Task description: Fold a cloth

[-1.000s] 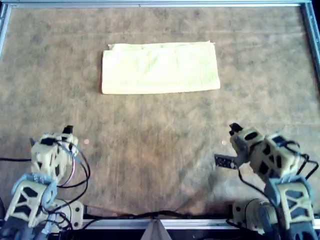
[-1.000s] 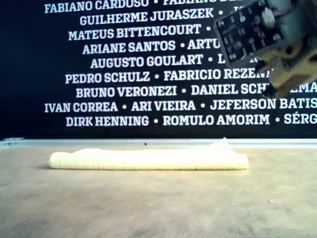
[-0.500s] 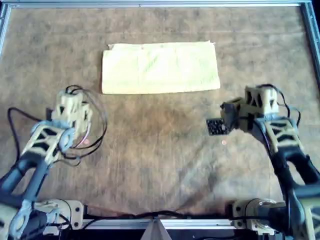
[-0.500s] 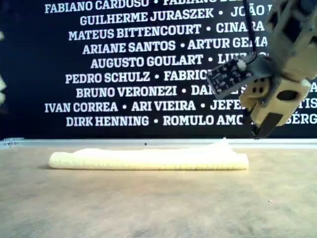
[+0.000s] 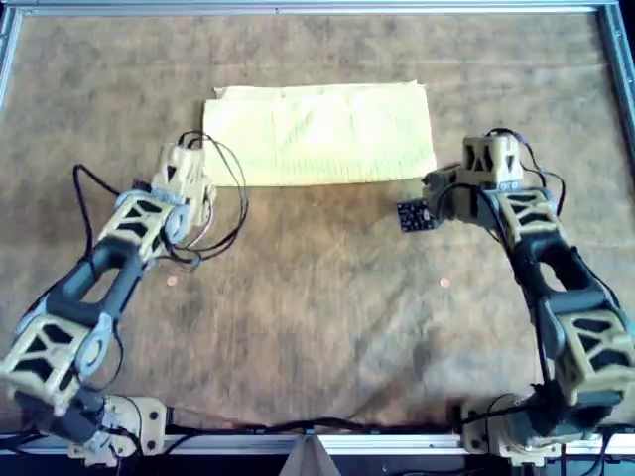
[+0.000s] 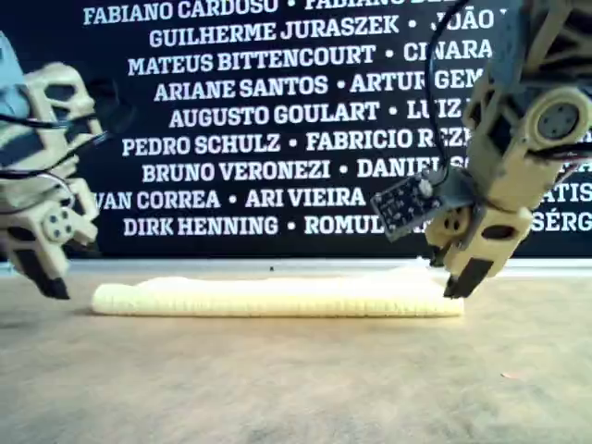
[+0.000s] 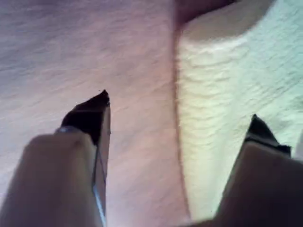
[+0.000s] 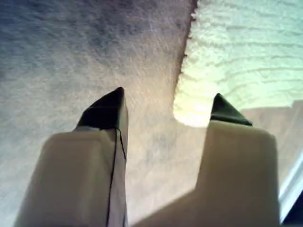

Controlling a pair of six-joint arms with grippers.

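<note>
The pale yellow cloth (image 5: 317,134) lies as a folded rectangle on the far half of the table, a low strip in the exterior view (image 6: 277,298). My first gripper (image 5: 196,171) is open at the cloth's left end in the overhead view, low above the table (image 6: 51,282). In the first wrist view (image 7: 180,106) its jaws straddle the cloth's (image 7: 227,85) edge. My second gripper (image 5: 437,188) is open at the cloth's near right corner (image 6: 446,273). In the second wrist view (image 8: 169,93) one fingertip (image 8: 220,106) sits over the corner of the cloth (image 8: 236,52).
The brown mottled table covering (image 5: 317,317) fills the frame, bounded by a metal rail (image 5: 625,99). A small circuit board (image 5: 414,214) hangs beside the second gripper. A black wall with white names (image 6: 231,111) stands behind the table.
Both arms have reached out from the near edge to the cloth and come down. The first gripper now stands at its left end, the second at its near right corner. The cloth has not moved.
</note>
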